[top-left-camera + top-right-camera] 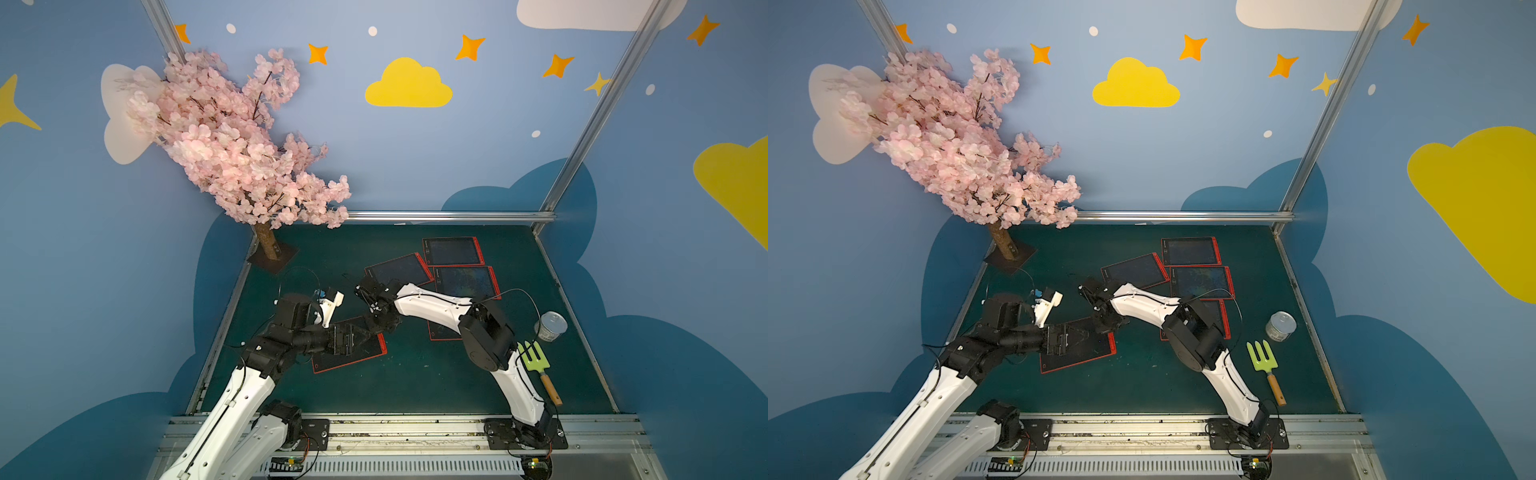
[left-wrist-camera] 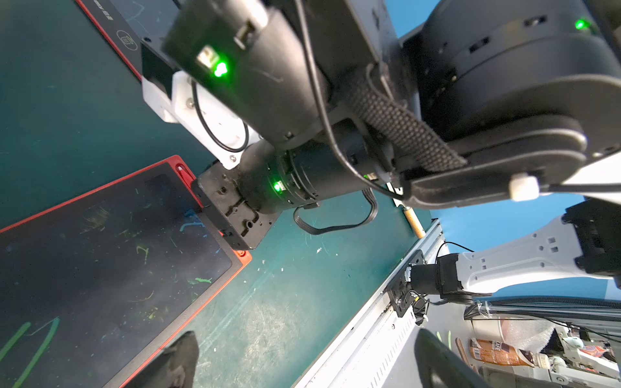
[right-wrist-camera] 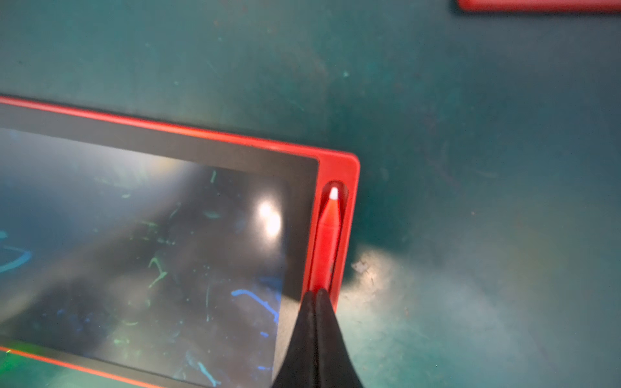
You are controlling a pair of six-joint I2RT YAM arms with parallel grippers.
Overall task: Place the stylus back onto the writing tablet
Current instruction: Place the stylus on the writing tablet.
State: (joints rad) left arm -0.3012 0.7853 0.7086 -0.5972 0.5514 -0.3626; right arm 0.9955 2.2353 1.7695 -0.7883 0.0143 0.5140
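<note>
Stylus (image 3: 327, 242), red with a white tip, lay in the groove along one short red side of the writing tablet (image 3: 218, 136), the side facing the desk's right edge. From where I stood the right pincer (image 3: 316, 295) was squeezed fully together, with nothing caught between its black fingers (image 3: 302, 336). Their tips came down on the rear part of the stylus and hid that part of it. Whether they pressed it or only touched it I could not tell.

The tablet sat flat on the green desk (image 1: 415, 382), left of its middle, its dark screen streaked with green and blue scribbles. The left pincer (image 2: 305, 336) hung over that same tablet, spread wide and holding nothing.

Three more red-framed tablets (image 1: 453, 251) lay clustered toward the far edge, and a fourth showed partly beneath the right arm. Near the right edge stood a tin can (image 1: 550, 326), with a green garden fork (image 1: 536, 361) just in front of it. A pink cherry blossom tree (image 1: 232, 137) rose from the far left corner.
</note>
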